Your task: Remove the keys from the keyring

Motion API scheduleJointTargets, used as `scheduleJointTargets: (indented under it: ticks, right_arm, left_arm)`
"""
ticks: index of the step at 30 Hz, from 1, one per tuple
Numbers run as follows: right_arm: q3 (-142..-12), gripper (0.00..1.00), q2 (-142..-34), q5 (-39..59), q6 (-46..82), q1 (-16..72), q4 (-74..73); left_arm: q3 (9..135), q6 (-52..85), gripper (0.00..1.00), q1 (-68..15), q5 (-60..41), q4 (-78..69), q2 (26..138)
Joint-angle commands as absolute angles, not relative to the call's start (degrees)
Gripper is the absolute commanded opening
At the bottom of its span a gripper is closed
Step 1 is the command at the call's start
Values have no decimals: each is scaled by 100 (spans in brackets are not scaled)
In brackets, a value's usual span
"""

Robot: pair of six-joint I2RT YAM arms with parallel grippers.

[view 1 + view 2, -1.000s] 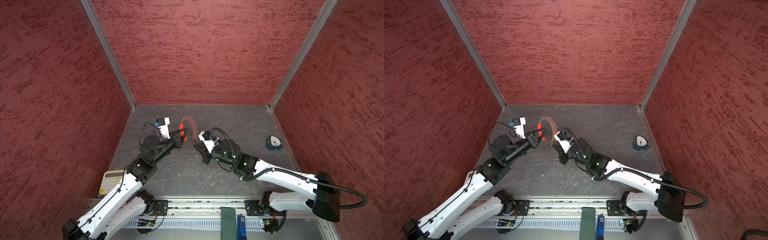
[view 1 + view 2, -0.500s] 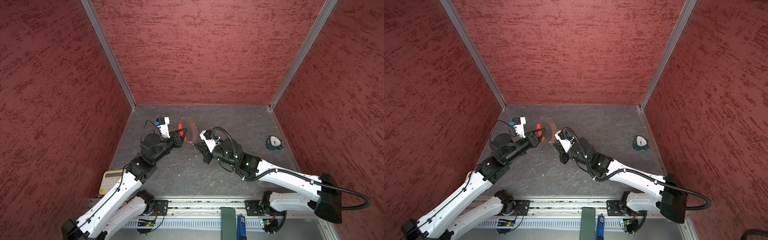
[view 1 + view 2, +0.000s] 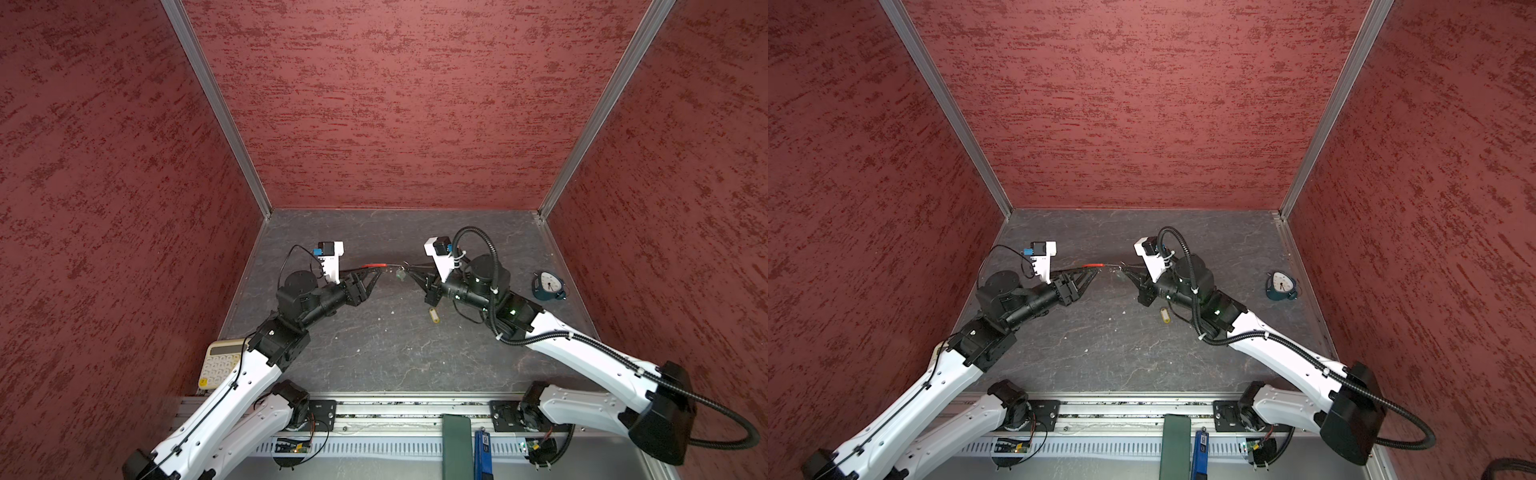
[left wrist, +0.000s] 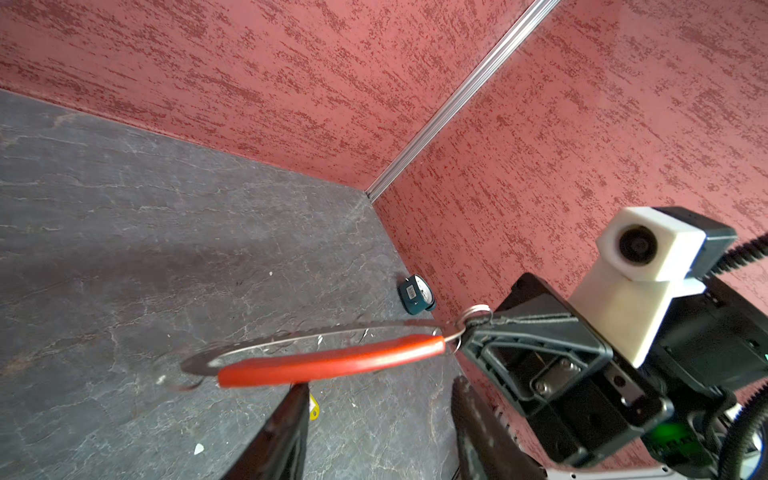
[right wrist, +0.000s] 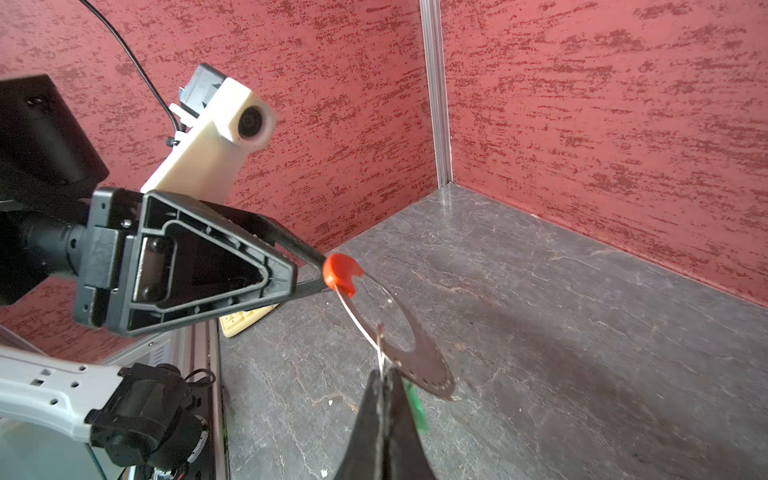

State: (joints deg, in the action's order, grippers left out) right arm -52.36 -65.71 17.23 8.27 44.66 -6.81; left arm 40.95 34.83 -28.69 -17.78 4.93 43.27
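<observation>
Your arms have swung apart; left tool (image 3: 376, 273) now stands open by the red sleeve (image 4: 328, 360), right tool (image 5: 384, 374) pinches the keyring (image 4: 291, 340) aloft. Yellow key (image 3: 434, 314) lies free on the bench (image 3: 374, 353); green key (image 5: 415, 405) dangles by that tool, probably still to come off.

"Position of the red-sleeved keyring (image 3: 374, 265)?"

"Raised off the table (image 3: 374, 353), seen edge-on, spanning from the left gripper (image 3: 380, 270) to the right gripper (image 3: 409, 271). The right gripper's tips are closed on its end. The sleeve sits at the left gripper's tips."

"The keys?"

"The green key (image 3: 400, 275) hangs just beside the right gripper. The yellow key (image 3: 434, 316) lies on the table, apart from the keyring."

"Other items?"

"A calculator (image 3: 217, 365) at the near left edge and a dial clock (image 3: 548, 286) near the right wall."
</observation>
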Motion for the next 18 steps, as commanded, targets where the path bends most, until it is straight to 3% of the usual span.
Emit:
scheduleJointTargets:
  ticks: [1,8,13,18]
  right_arm:
    - [-5351,0,-6223,2539,787,4293,-512]
    - [-5284,0,-5823,3355,713,4152,-43]
    - [-5258,0,-5695,4255,836,4145,-70]
    - [-5212,0,-5761,4691,1091,4145,-322]
  left_arm:
    - [3956,3250,58,-2762,-2345,75,4110]
    - [4083,3004,60,-2767,-3410,-465,4138]
    - [4131,2883,45,-2843,-4115,-1024,4276]
    - [4171,2791,39,-3067,-4526,-1402,4394]
